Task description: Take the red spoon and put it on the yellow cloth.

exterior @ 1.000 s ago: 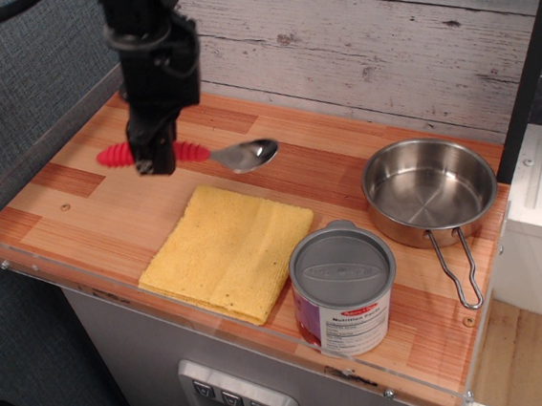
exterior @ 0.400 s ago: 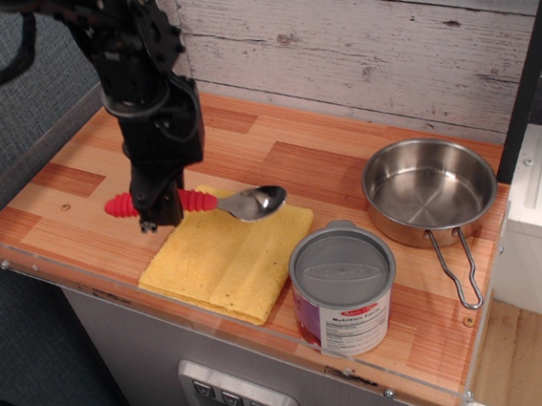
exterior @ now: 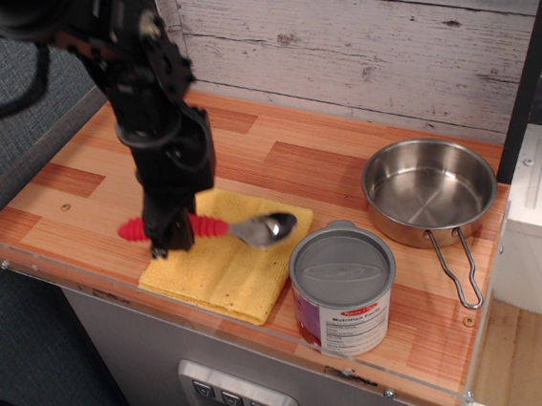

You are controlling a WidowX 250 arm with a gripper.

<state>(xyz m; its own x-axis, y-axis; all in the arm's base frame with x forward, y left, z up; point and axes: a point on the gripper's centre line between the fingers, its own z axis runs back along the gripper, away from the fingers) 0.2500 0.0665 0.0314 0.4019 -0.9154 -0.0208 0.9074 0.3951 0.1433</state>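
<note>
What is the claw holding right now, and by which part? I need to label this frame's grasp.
The claw holds the red spoon by the middle of its ribbed red handle, with the silver bowl sticking out over the yellow cloth.

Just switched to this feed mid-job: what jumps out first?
The black tool grips the red spoon by its handle over the yellow cloth, silver bowl pointing right. In front, right of the cloth, stands a tin can; behind it sits a steel pan.
</note>
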